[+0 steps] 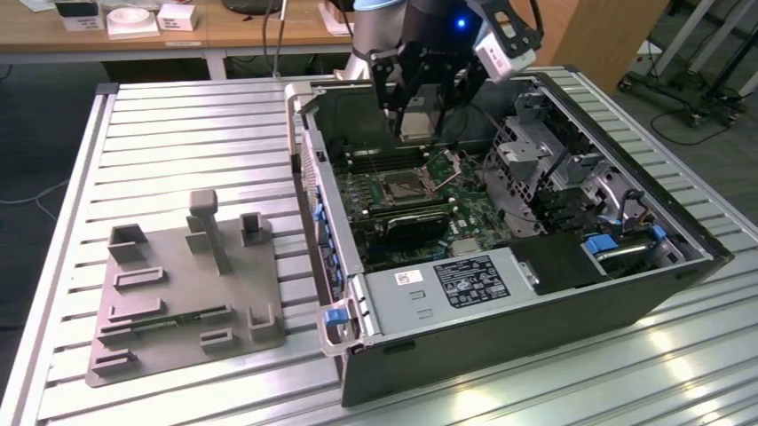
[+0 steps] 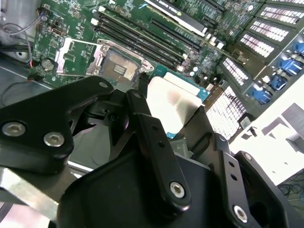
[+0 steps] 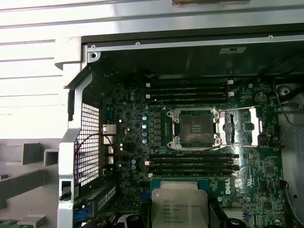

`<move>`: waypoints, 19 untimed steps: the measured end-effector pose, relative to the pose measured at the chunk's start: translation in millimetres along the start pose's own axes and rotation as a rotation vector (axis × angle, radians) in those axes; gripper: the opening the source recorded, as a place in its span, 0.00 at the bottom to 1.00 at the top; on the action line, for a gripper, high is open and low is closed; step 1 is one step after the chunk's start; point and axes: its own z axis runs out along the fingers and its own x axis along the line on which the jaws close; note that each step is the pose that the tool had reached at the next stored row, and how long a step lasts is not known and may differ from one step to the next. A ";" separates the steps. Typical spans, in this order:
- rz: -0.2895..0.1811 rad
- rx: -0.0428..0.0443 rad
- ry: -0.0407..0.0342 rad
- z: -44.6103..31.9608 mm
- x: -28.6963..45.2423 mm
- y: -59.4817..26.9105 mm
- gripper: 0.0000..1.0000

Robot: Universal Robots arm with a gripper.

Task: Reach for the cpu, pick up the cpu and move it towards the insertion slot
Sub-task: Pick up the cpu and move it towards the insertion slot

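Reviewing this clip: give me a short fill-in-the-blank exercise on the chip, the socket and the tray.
1. The gripper is shut on the small flat square silvery-grey ____.
2. The square metal-framed insertion slot has its hinged flap ____.
3. The grey plastic tray lies ____ the open computer case.

Missing words: cpu; open; outside

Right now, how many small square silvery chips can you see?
1. The small square silvery cpu is held in the gripper above the open computer case; others may be hidden.

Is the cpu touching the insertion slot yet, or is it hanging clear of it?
Apart. In the first wrist view the cpu sits well short of the insertion slot, with memory slots showing between them.
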 end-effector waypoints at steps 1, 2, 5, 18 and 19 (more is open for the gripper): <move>0.000 0.0000 0.0000 0.2 -0.9 1.7 0.55; 0.000 -0.0002 0.0000 0.5 -2.0 3.7 0.55; 0.000 -0.0006 0.0000 1.5 -5.3 9.8 0.55; 0.000 -0.0087 -0.0012 5.2 -19.3 24.2 0.55; 0.000 -0.0099 -0.0011 5.4 -20.4 24.5 0.55</move>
